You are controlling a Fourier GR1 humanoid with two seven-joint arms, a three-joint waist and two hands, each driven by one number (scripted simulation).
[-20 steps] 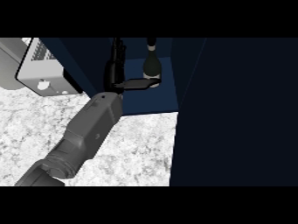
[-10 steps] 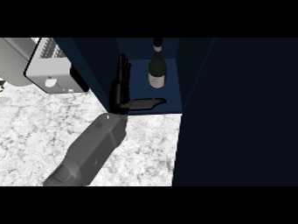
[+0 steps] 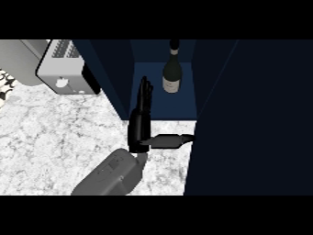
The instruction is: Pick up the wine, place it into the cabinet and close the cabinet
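I see the wine bottle [image 3: 172, 73] standing upright inside the cabinet [image 3: 254, 114], beyond my empty hand [image 3: 142, 120], fingers straight, nearest the door.

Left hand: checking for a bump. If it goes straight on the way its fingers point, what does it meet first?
Probably the cabinet interior; the left hand points in left of the wine bottle. Depth unclear.

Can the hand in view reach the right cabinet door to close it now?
Probably yes. The hand is open, the bottle stands alone inside the cabinet, and the door is just beside the thumb, nothing between.
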